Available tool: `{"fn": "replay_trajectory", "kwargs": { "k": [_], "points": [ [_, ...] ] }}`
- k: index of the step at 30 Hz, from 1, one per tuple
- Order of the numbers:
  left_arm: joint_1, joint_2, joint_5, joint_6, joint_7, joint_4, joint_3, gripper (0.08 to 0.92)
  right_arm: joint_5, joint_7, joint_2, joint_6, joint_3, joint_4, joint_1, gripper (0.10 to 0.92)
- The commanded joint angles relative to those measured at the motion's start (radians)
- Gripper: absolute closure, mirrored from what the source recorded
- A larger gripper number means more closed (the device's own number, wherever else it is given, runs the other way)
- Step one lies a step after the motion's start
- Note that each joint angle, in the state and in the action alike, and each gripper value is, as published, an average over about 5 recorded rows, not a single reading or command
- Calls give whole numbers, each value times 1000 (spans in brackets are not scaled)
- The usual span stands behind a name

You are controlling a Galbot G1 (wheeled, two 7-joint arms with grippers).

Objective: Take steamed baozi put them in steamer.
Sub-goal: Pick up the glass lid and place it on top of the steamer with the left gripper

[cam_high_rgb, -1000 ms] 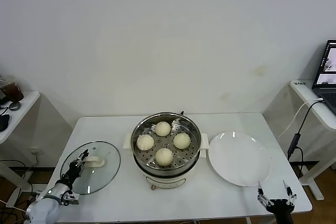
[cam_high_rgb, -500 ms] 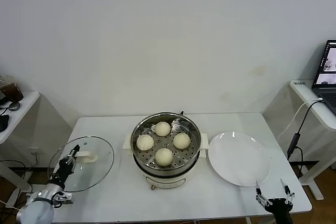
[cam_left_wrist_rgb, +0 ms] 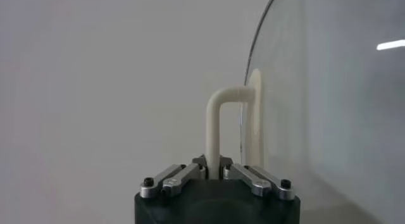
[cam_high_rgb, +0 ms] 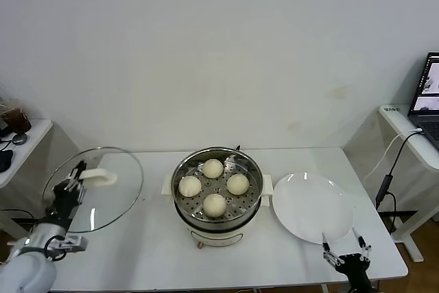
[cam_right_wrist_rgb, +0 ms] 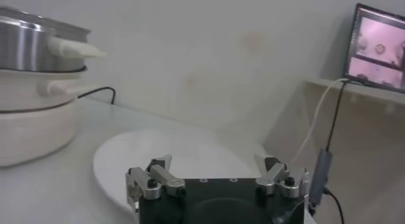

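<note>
Four cream-white baozi point(cam_high_rgb: 214, 186) lie on the perforated tray inside the shiny steel steamer point(cam_high_rgb: 251, 200), which stands on a cream base at the table's middle. My left gripper point(cam_high_rgb: 74, 184) is shut on the white handle point(cam_left_wrist_rgb: 219, 127) of the round glass lid point(cam_high_rgb: 103, 197) and holds the lid tilted in the air over the table's left end. In the left wrist view the jaws pinch the handle's post. My right gripper point(cam_high_rgb: 345, 250) is open and empty at the table's front right edge, just in front of the white plate point(cam_high_rgb: 312, 205).
The steamer's side point(cam_right_wrist_rgb: 31, 45) and the plate point(cam_right_wrist_rgb: 177, 157) show in the right wrist view. A side table point(cam_high_rgb: 14, 145) stands at far left. Another desk with a laptop point(cam_high_rgb: 426, 97) and a hanging cable point(cam_high_rgb: 387, 169) stands at far right.
My left gripper has lifted the glass lid off the table, up and to the left, tilting it. My right gripper has shifted slightly left along the front edge.
</note>
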State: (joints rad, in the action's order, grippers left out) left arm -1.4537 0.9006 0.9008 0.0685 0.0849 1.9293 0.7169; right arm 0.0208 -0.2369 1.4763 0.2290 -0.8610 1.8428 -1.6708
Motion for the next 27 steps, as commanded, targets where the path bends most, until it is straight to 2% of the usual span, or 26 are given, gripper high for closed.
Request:
{"fn": "replay_trajectory", "kwargs": {
  "k": [1,5,10,19,27],
  "points": [
    [194,-85,-98,392,-157,268,-397,824,51,1,12,20,51,-35,26,203],
    [339,-9,26,478,-217,224,-602,824,90,11,24,34,60,-60,42,203],
    [461,99,203,533,-329,176,-747,824,120,18,35,45,67,-93,64,203],
    [519,233,396,556,-429,102,-837,824,127,20,38,43,77,-112,74,203],
    [549,309,416,560,-424,28,-869,824,131,25,39,44,77,-115,70,203]
  ]
}}
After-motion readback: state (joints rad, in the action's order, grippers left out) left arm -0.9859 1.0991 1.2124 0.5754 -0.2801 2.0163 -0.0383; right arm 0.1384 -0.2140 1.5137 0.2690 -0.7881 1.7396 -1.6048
